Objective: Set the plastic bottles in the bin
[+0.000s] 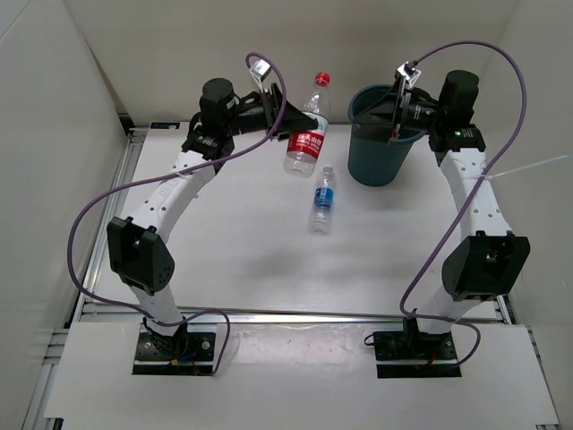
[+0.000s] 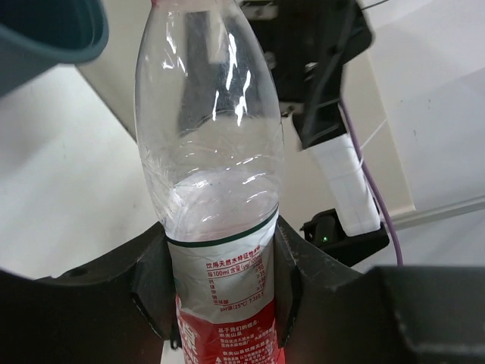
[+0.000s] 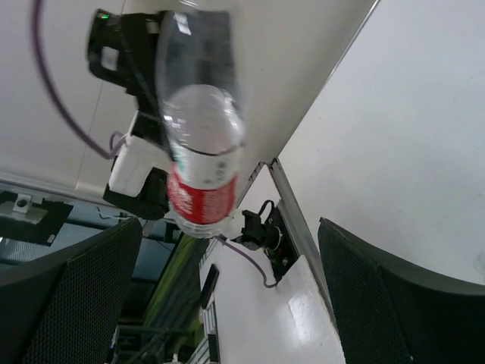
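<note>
My left gripper point(image 1: 300, 125) is shut on the red-label bottle point(image 1: 307, 134) and holds it in the air, left of the bin point(image 1: 383, 148), red cap point(image 1: 321, 79) toward the back wall. In the left wrist view the fingers point(image 2: 151, 288) clamp the bottle point(image 2: 216, 189) at its label, with the bin's rim point(image 2: 45, 38) at top left. A blue-label bottle point(image 1: 323, 199) lies on the table in front of the bin. My right gripper point(image 1: 392, 109) hangs open and empty over the bin; its wrist view point(image 3: 227, 296) shows the red-label bottle point(image 3: 201, 152) ahead. The third bottle is out of view.
White walls enclose the table on the left, back and right. A metal rail point(image 1: 295, 315) runs along the near edge of the table. Purple cables point(image 1: 116, 193) loop beside both arms.
</note>
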Tool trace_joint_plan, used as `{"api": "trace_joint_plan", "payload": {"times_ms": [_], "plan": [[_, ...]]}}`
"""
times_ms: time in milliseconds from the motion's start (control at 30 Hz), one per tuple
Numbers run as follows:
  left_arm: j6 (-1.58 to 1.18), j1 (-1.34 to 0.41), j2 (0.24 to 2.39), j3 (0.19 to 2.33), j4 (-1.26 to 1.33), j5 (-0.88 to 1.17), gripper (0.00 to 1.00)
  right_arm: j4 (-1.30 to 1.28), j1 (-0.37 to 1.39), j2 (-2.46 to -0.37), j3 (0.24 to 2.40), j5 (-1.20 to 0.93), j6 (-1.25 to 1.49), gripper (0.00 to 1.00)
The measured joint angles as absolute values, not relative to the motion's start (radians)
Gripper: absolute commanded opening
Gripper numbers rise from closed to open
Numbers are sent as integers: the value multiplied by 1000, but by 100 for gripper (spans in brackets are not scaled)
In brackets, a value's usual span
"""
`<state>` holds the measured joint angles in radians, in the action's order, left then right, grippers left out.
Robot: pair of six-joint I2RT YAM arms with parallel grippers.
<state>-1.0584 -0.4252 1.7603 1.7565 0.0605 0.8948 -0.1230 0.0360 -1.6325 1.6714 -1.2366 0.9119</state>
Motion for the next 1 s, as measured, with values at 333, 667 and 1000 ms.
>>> {"api": "trace_joint_plan", "payload": {"times_ms": [333, 667, 1000], "plan": [[-1082, -441, 1753, 1721, 40, 937, 10, -12, 93, -1607, 1686, -1268, 994, 100], [-1099, -506, 1765, 1792, 39, 966, 10, 38, 159, -1614, 1702, -1249, 1032, 100], [-1155, -530, 1875, 1913, 45, 1046, 10, 127, 166, -1682, 1722, -1210, 1089, 87]]}}
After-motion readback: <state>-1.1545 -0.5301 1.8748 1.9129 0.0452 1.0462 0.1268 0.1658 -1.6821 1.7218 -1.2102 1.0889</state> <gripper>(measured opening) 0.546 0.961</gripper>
